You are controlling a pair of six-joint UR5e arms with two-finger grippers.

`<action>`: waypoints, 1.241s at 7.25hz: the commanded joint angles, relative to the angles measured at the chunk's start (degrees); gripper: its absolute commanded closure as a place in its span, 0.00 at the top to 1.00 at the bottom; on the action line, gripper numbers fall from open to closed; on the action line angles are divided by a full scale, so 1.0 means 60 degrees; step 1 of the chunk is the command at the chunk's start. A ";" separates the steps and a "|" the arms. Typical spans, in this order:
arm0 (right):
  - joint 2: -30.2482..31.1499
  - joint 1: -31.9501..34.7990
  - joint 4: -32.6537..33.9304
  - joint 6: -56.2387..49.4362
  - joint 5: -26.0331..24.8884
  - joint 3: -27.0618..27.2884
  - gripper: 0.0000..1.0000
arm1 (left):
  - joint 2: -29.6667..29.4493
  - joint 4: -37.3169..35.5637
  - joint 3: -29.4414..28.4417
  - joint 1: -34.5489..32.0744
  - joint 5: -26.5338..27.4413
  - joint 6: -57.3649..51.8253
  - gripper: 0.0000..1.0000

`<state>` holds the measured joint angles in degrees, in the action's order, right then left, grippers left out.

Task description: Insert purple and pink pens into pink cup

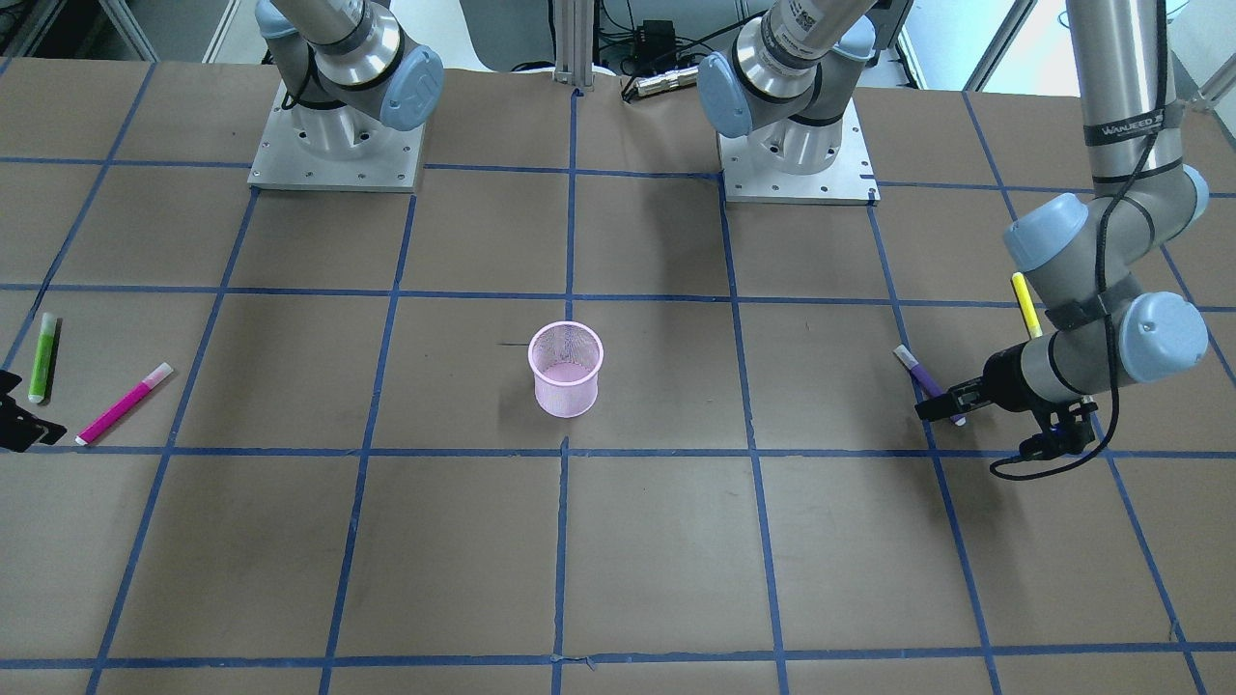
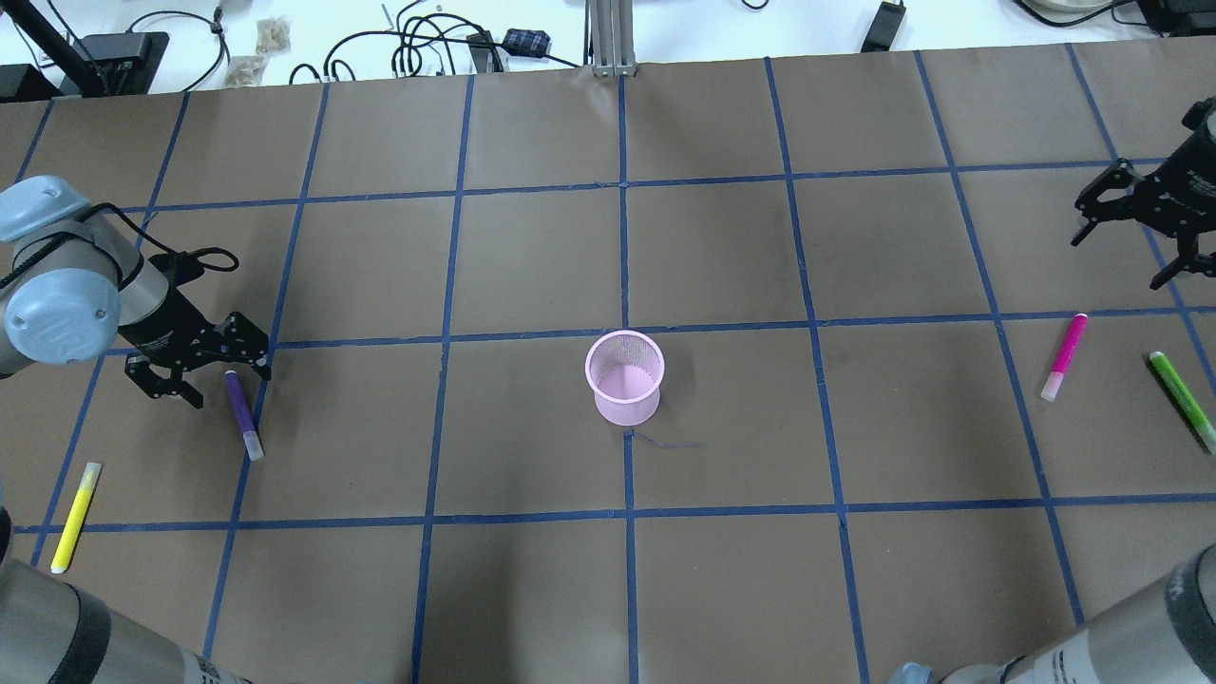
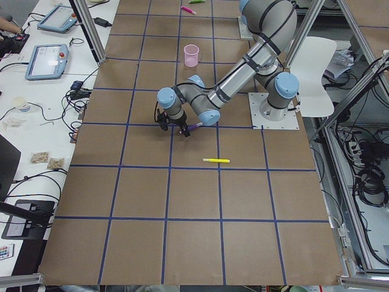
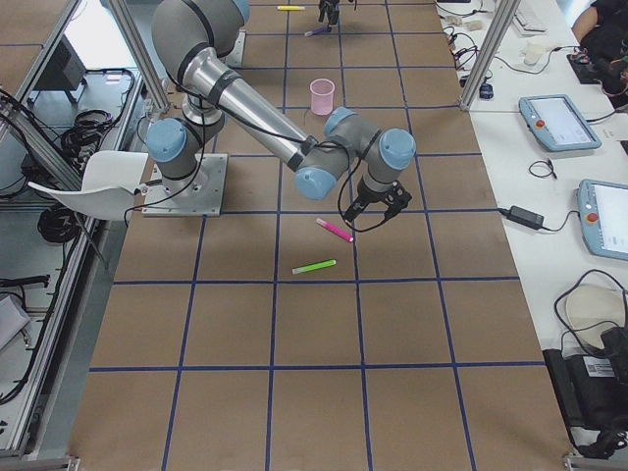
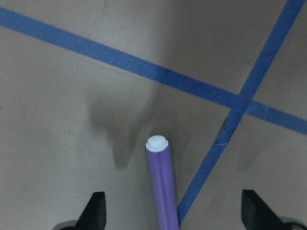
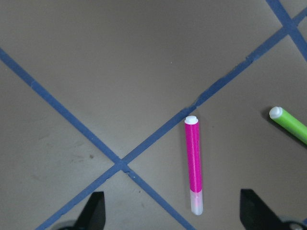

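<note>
The pink mesh cup [image 2: 624, 378] stands upright at the table's middle, also in the front view [image 1: 566, 372]. The purple pen [image 2: 240, 410] lies flat at the robot's left. My left gripper [image 2: 228, 383] is open and low over the pen's far end. In the left wrist view the purple pen [image 5: 163, 191] runs between the spread fingertips [image 5: 97, 211]. The pink pen [image 2: 1064, 355] lies flat at the robot's right. My right gripper [image 2: 1116, 261] is open and empty, above and beyond it. The right wrist view shows the pink pen [image 6: 194, 165] on the table.
A green pen [image 2: 1183, 399] lies next to the pink pen, near the table's right edge. A yellow pen [image 2: 74, 516] lies near the left arm. Both arm bases [image 1: 336, 145] stand at the robot's side of the table. Blue tape lines grid the brown tabletop.
</note>
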<state>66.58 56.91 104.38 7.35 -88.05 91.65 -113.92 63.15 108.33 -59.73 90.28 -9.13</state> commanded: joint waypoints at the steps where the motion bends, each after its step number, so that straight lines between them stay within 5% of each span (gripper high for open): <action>1: -0.0329 -0.0153 0.1694 -0.0533 0.0011 0.0907 1.00 | -0.0144 -0.0227 0.0007 -0.0006 0.0040 -0.0002 0.83; 4: -0.0929 -0.0182 0.2203 -0.0042 0.0099 0.1073 1.00 | -0.0070 -0.0125 0.0036 -0.0006 -0.0033 0.0144 0.72; 5: -0.0959 -0.0182 0.2203 0.0034 0.0085 0.1131 0.99 | -0.0071 -0.0125 0.0050 -0.0006 0.0040 0.0057 0.51; 6: -0.0945 -0.0182 0.2203 0.0064 0.0084 0.1131 0.90 | -0.0071 -0.0125 0.0065 -0.0006 0.0069 -0.0031 0.19; 7: -0.0945 -0.0182 0.2188 0.0049 0.0041 0.1131 0.79 | 0.0002 -0.0139 0.0051 -0.0006 0.0026 0.0012 0.03; 9: -0.0945 -0.0182 0.2100 0.0049 -0.0003 0.1146 0.64 | 0.0061 -0.0154 0.0051 -0.0006 0.0011 0.0027 0.00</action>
<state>60.92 55.81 117.21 7.63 -87.95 98.48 -113.83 62.32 108.68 -59.77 90.44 -9.00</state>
